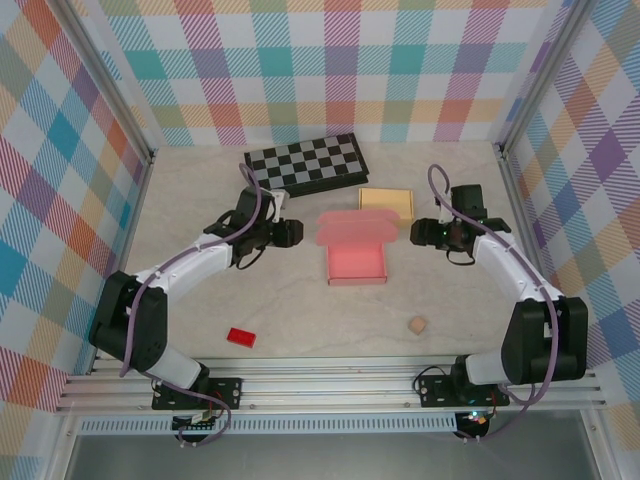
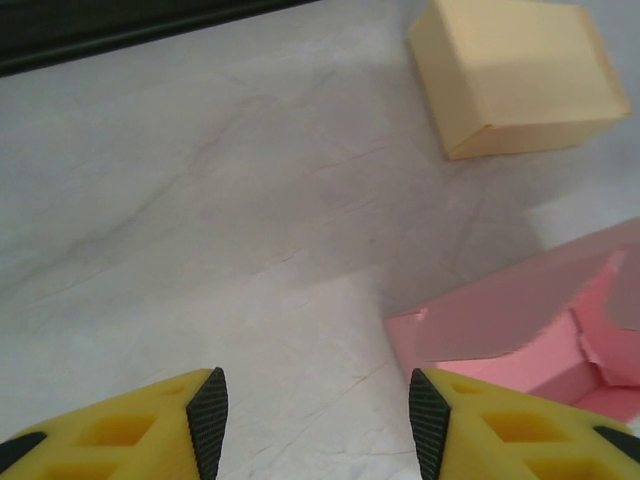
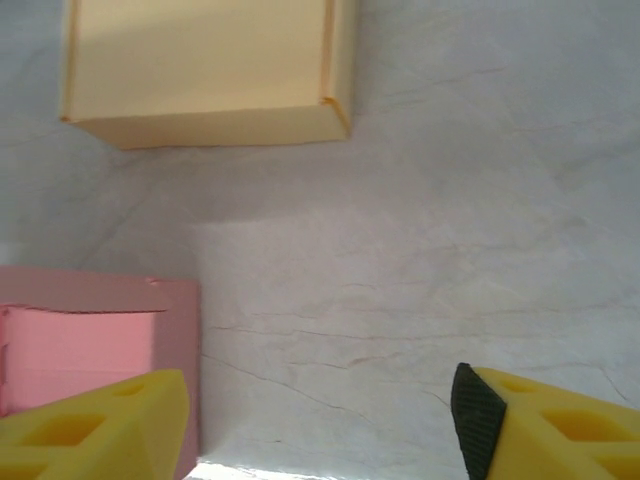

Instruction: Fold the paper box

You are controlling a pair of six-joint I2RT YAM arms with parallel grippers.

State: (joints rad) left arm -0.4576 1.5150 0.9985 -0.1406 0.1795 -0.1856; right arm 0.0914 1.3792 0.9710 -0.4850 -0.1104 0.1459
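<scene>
Left end effector (image 2: pixel 318 425) jaws apart; right end effector (image 3: pixel 320 420) jaws wider apart; both arms angled inward.

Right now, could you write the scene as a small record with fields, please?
pink box: open, lid not folded shut, between the two grippers
yellow box: closed, just behind the pink box, not touching it
chessboard: far side of the table
red block: near side, left
tan cube: near side, right
left gripper: open, empty, left of the pink box
right gripper: open, empty, right of the pink box
</scene>
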